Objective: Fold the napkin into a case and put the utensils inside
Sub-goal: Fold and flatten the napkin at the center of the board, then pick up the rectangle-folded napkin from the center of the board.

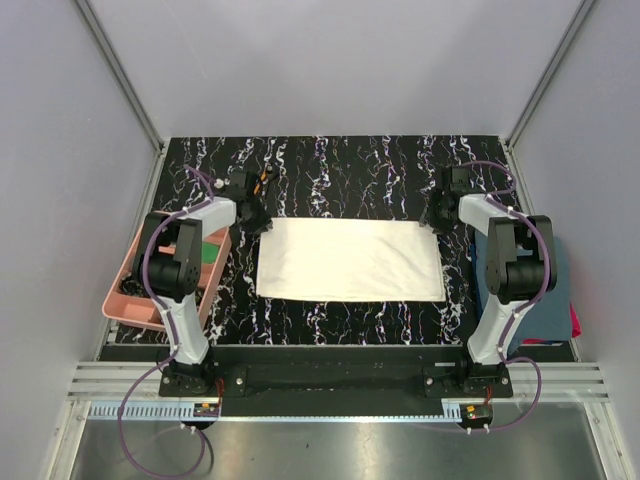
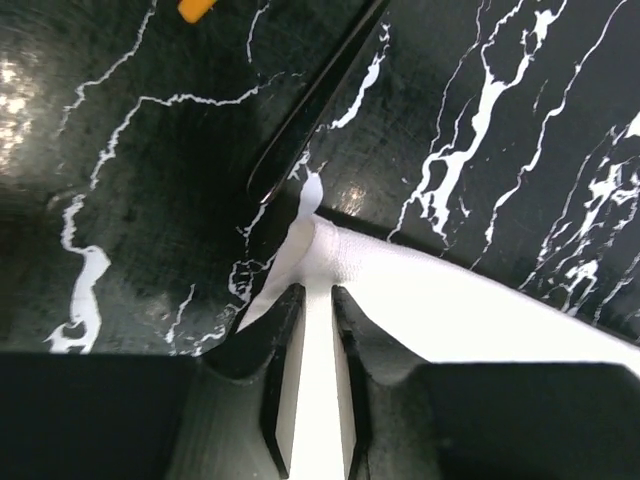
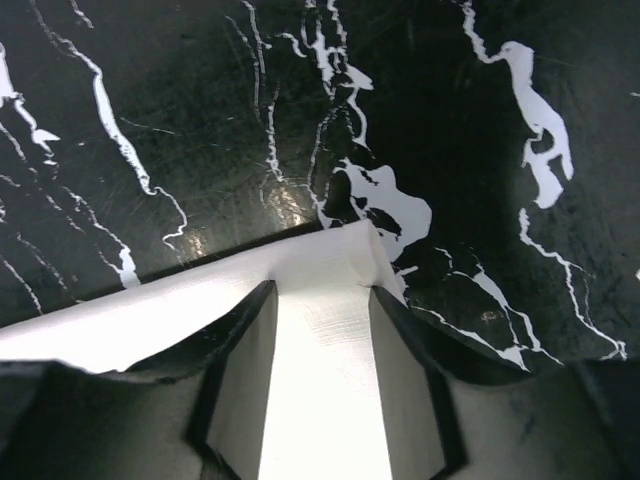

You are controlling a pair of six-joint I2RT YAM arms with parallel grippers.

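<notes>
Top external view, cream napkin (image 1: 350, 259) flat, left end effector (image 2: 318, 300) opening over its corner, right end effector (image 3: 322, 300) spread.

Two arms: white link shells, black joint housings, purple cables looped to black base plates; black gripper fingers (image 2: 280, 340).

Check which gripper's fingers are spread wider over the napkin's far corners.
The right gripper: its fingers stand well apart over the napkin corner, while the left gripper leaves only a narrow slit of cloth showing.

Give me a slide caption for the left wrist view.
Left hand opening over the cream napkin's far corner on black marble.
</notes>
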